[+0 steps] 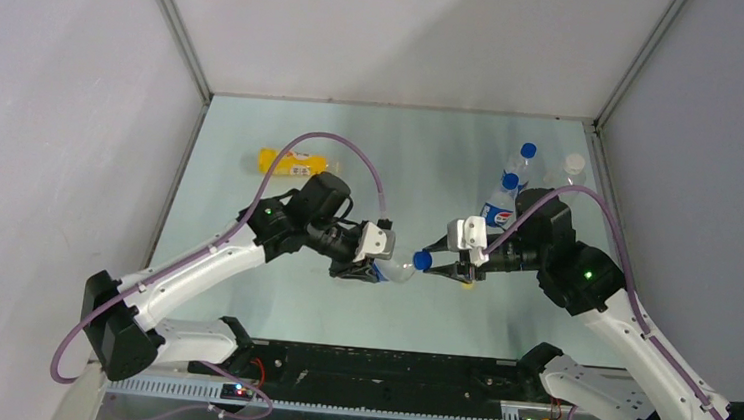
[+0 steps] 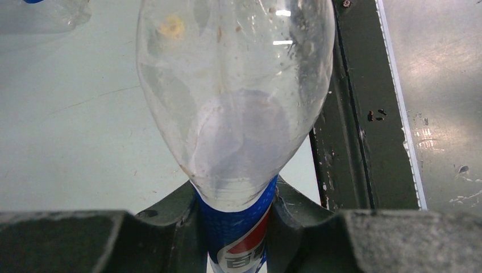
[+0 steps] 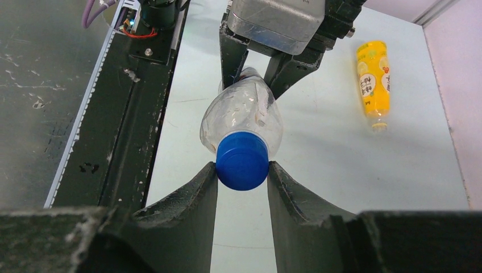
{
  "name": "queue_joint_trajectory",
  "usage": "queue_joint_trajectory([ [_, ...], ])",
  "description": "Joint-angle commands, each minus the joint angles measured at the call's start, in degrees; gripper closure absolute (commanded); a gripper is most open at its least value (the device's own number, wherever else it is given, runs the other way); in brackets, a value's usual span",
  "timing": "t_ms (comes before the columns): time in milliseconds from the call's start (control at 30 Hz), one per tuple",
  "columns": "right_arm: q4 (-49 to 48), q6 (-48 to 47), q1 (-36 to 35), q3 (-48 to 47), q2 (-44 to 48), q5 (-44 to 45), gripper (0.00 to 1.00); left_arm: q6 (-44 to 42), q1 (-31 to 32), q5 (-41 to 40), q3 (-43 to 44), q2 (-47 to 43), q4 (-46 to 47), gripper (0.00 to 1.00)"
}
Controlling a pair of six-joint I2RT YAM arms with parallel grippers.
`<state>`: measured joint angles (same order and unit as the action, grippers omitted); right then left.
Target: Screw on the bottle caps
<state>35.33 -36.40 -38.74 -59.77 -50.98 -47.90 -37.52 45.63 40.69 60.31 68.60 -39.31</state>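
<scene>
Right wrist view: a clear bottle (image 3: 241, 111) is clenched by the left gripper (image 3: 256, 71), its blue cap (image 3: 242, 161) between the right gripper's open fingers, a yellow bottle (image 3: 373, 79) laid beyond.

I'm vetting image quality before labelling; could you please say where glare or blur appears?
Left wrist: the clear bottle looms hazy, glints near its top; right wrist: the blue cap is sharp, near fingers blurred; top external: even light.
</scene>
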Motion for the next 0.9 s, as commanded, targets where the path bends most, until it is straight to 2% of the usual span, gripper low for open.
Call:
queue_joint_trajectory([
  [0,-4.06,2.88,-0.48,-0.78,-0.17,-2.37,0.61,-0.51,0.42,-1.09,2.83,0.6,1.54,0.98],
  [300,-4.62,5.65,-0.52,-0.74,-0.95,-1.08,0.65,-0.03,1.05,-3.13,3.07,0.84,1.82,0.98],
  [467,-6.83,15.41,-0.52,-0.77,-2.63,2.64,0.79,1.62,2.21,-8.26,2.16,-0.09,4.91,0.98],
  [533,-8.09,20.69,-0.47,-0.78,-3.59,4.55,0.87,2.4,3.32,-12.18,0.89,-1.24,8.37,0.98],
  [633,-9.82,31.42,-0.51,-0.72,-5.21,9.81,0.99,2.21,6.79,-22.93,-2.1,-3.71,14.93,0.97],
  [733,-10.82,42.3,-0.38,-0.7,-6.2,16.75,1.0,1.28,10.52,-33.2,-5.53,-6.03,22.55,0.97],
  [867,-10.98,61.44,0.5,-0.76,-7.98,21.88,1.0,-2.55,16.71,-50.66,-11.38,-9.06,32.12,0.97],
])
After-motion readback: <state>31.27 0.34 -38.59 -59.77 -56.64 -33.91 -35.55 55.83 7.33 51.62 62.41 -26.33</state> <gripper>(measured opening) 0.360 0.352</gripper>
